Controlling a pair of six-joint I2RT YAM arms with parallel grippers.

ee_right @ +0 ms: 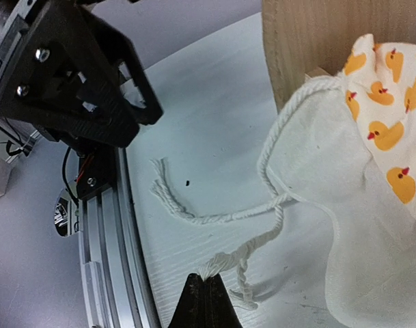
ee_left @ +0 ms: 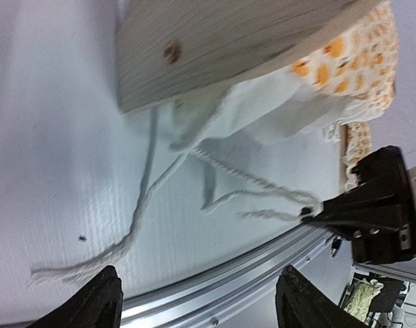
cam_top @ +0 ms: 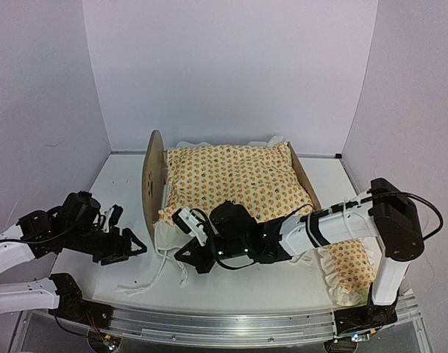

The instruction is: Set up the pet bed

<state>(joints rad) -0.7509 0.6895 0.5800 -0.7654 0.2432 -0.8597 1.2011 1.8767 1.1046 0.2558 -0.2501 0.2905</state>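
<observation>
One bed (cam_top: 151,184) stands mid-surface (cam_top: 121,184), toward the back, with one duck-print quilt (cam_top: 238,180) over it. A second ruffled piece (cam_top: 349,265) lies by the right arm's base. Right hand (ee_right: 208,281) clenched on one white cord (ee_right: 225,258); left hand (ee_left: 199,280) released, holding nothing.

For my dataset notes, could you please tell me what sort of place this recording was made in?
Probably a lab robot workcell rather than a home: a white table boxed in by plain white walls, with an aluminium mounting rail along its near edge.
</observation>
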